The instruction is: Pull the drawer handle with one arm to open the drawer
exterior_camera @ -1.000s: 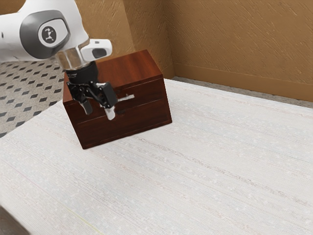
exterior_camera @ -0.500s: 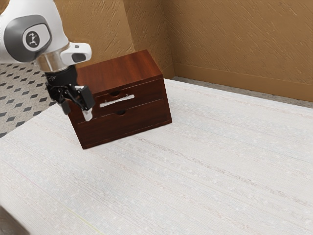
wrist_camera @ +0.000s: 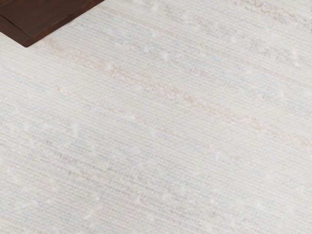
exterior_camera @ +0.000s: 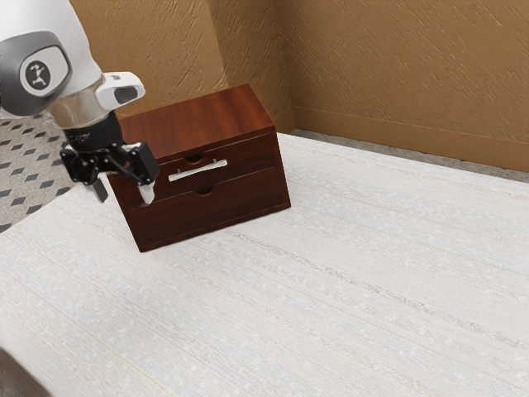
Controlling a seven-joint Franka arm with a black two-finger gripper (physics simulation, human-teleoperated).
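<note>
Box [exterior_camera: 192,124]: standing on the desk [exterior_camera: 347,289], toward the far left, front face looking at the near side.
Drawer [exterior_camera: 241,155]: sitting flush with the front, so judged shut.
Handle [exterior_camera: 197,171]: pale bar lying across the front, long axis running along the face and rising slightly toward the exterior view's right.
Gripper [exterior_camera: 123,188]: hanging at the box's left end, pointing down, jaws spread wide, gripping nothing.
Key relation: the handle is lying to the exterior view's right of the gripper, near but apart. The gripper is needing to travel along the front, then close across the bar's short width.
</note>
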